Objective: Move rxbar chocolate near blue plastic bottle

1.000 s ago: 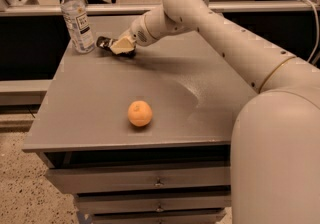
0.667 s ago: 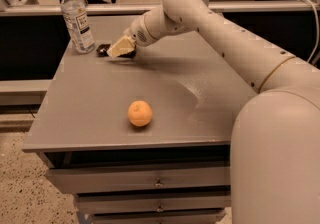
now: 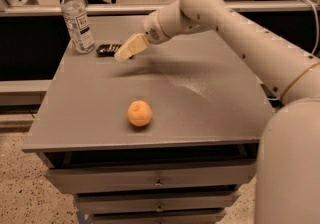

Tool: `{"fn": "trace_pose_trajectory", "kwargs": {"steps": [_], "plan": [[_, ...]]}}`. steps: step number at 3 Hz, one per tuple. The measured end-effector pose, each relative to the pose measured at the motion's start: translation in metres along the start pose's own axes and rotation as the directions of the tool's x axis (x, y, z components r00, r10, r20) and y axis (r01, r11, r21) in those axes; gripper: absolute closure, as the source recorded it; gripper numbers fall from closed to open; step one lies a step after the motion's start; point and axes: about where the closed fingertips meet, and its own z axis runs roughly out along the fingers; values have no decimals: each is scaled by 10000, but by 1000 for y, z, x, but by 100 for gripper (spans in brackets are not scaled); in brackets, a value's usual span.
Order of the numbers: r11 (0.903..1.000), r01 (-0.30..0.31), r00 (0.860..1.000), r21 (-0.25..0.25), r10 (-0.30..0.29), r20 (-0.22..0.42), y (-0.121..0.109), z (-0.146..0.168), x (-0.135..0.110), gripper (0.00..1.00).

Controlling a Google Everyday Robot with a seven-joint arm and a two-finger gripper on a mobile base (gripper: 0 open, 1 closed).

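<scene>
Camera view, one table scene. Item: table (image 3: 215,103), grey flat top, seen from its front edge, with drawers (image 3: 159,182) below fitted with small metal pulls. Item: bottle (image 3: 77,20), clear and faintly blue, white cap, white-and-dark label, standing upright at the far left corner of the top. Item: bar (image 3: 106,49), small, flat, black shiny wrapper, lying flat on the top just to the right of the bottle's base, near it but with a narrow strip of table showing between them. Item: orange (image 3: 139,113), round, resting alone near the front edge, well apart from bottle and bar. Item: arm (image 3: 240,28), white, entering from the right foreground and reaching across the back of the table toward the left. Item: gripper (image 3: 127,49), pale tan, at the end of the arm, angled downward and to the left, its tip just beside the right end of the bar and slightly above the table, casting a shadow on the top beneath it. From where I stand its tip overlaps the bar's right end, so contact cannot be judged. Whether the gripper is released or clenched cannot be told from here; the bar itself lies on the table surface. Item: floor (image 3: 20,188), speckled, visible at the lower left beside the drawers.
</scene>
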Motion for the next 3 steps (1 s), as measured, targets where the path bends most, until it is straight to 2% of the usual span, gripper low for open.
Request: {"fn": "trace_pose_trajectory", "kwargs": {"steps": [1, 2, 3], "plan": [[9966, 373, 9981, 739, -409, 471, -9, -92, 8, 0], [9794, 397, 9954, 1978, -561, 781, -20, -207, 34, 0], [9804, 347, 9959, 1938, -501, 750, -19, -202, 35, 0]]}}
